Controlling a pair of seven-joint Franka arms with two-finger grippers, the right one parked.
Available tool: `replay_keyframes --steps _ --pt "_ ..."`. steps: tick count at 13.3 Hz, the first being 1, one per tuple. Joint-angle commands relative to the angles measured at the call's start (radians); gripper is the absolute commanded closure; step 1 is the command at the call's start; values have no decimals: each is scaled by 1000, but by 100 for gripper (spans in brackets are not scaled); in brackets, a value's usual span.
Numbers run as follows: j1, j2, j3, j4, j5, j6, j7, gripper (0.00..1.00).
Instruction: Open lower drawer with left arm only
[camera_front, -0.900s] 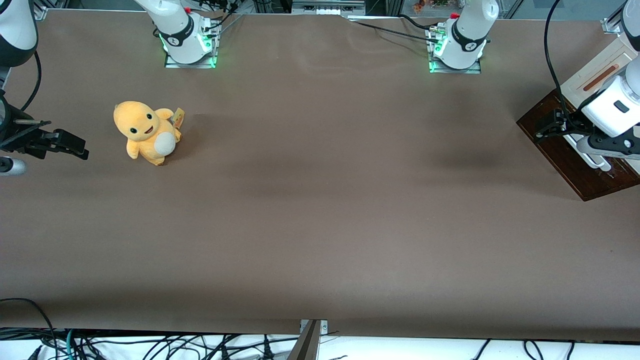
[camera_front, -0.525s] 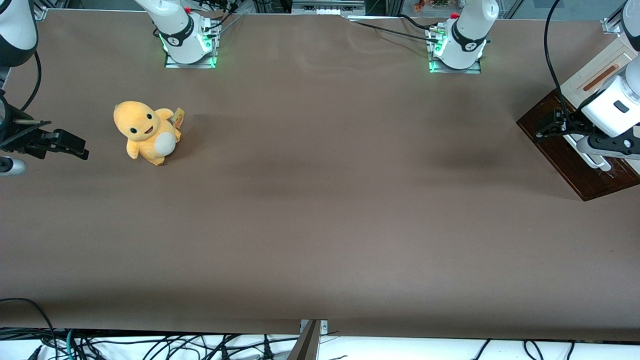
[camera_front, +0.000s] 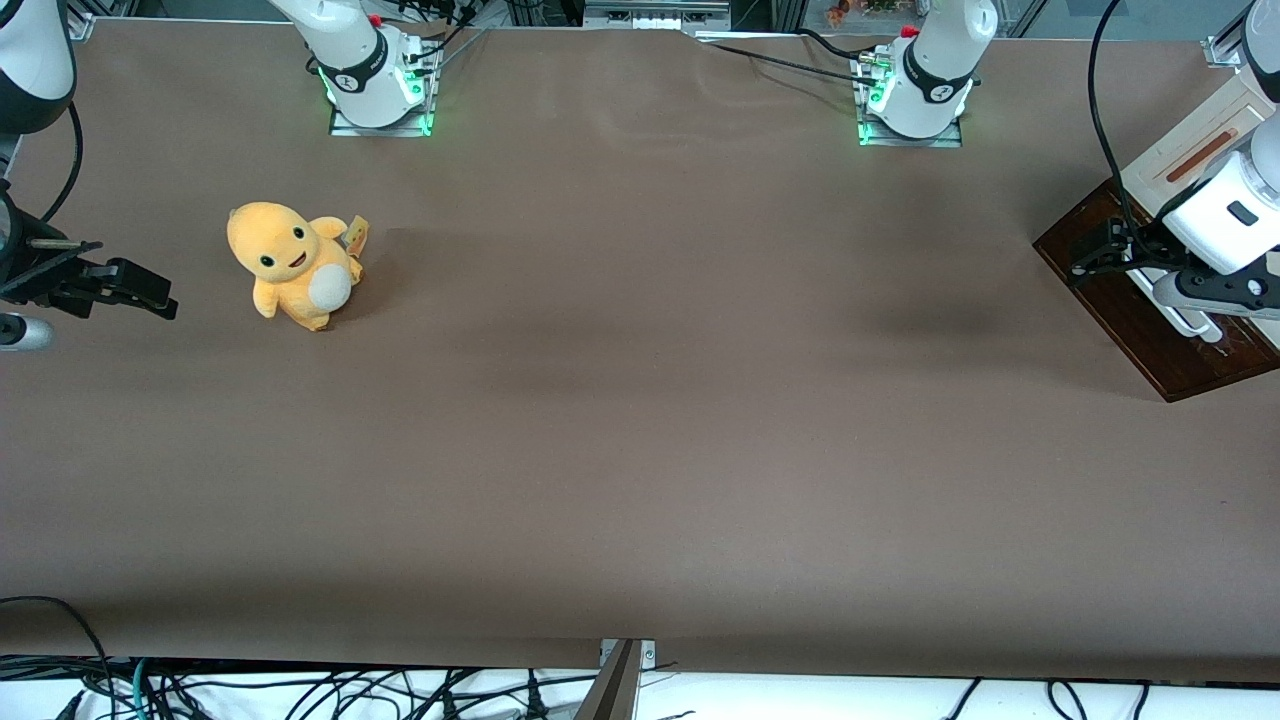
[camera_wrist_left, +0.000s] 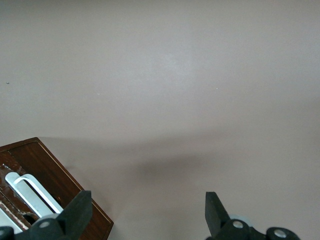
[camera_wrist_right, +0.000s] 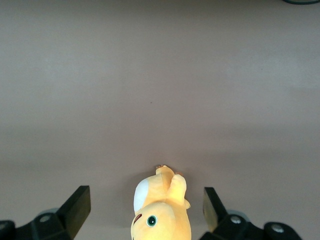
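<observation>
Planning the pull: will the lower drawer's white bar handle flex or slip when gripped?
The white bar handle on the lower drawer looks rigid, probably won't flex. Its smooth finish may slip. The gripper hangs open above it.

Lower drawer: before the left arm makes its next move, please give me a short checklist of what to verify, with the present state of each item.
1. End effector open: ok, its fingers stand wide apart in the left wrist view.
2. End effector near the lower drawer: ok, it hangs above the dark front.
3. White handle between the fingers: not ok, it lies beside one finger, outside the gap.
4. Handle free of obstruction: ok, nothing lies on it.
5. Drawer pulled out yet: no, it looks shut.
6. Plush toy out of the way: ok, it sits toward the parked arm's end of the table.
</observation>
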Motion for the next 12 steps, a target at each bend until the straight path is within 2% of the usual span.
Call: replay_keyframes --steps 1,12 --pt "-7 -19 14 -15 -19 4 21 0" --pt "0 -10 9 -9 -19 -16 18 0"
